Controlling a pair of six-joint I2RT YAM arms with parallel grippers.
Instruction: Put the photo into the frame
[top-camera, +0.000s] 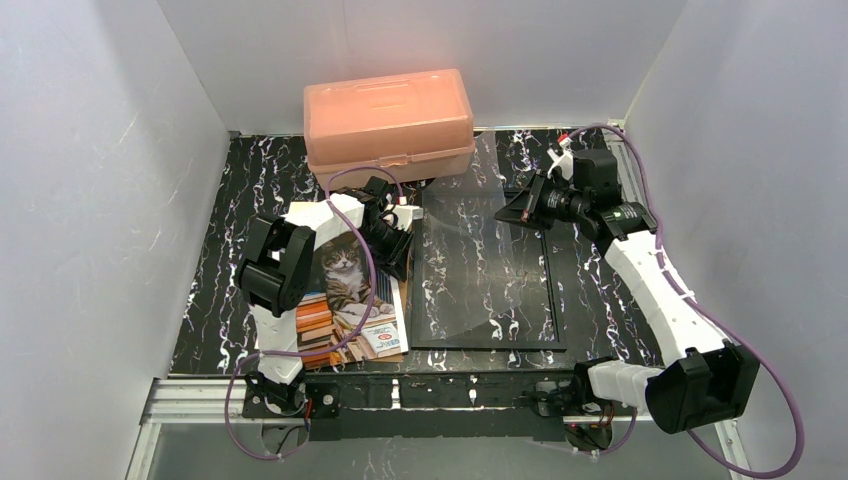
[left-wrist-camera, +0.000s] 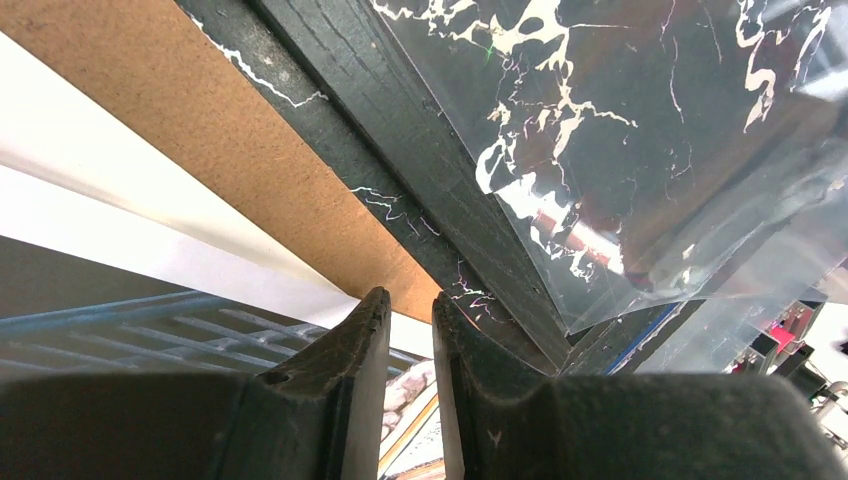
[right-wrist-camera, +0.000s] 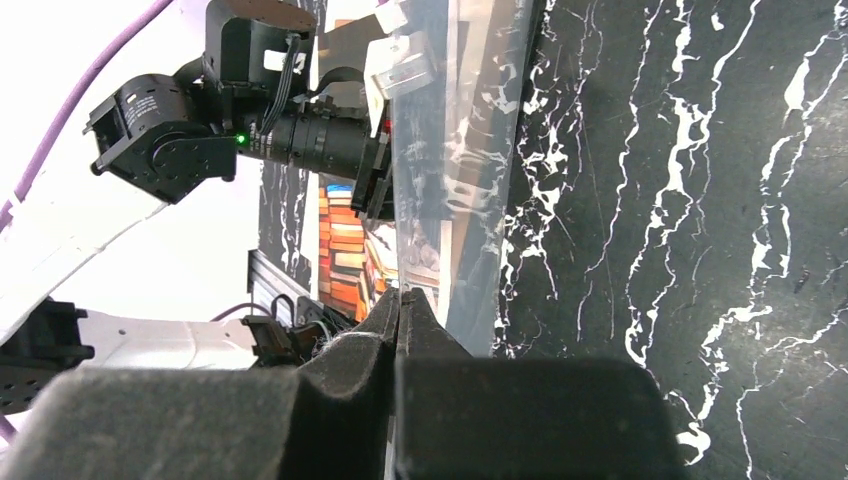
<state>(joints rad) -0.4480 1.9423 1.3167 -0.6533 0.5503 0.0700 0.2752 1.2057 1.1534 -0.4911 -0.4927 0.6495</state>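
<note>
Print on the book covers in the photo (top-camera: 345, 285) is too small to read. The photo lies face up on the worktop (top-camera: 215, 260), its long axis running away from the arm bases and the cat's head at the far end, just below the left gripper (left-wrist-camera: 410, 312). That gripper's fingers stand a narrow slit apart, with nothing seen between them. The frame (top-camera: 487, 345) lies lengthwise the same way, just right of that gripper. The right gripper (right-wrist-camera: 400, 300), pressed together, pinches the pane (top-camera: 470, 260) at its edge.

Robot lab test cell: white panel walls (top-camera: 90, 200), aluminium mounting rail (top-camera: 185, 400), marble-print tabletop (top-camera: 225, 230), purple cabling (top-camera: 798, 430).
</note>
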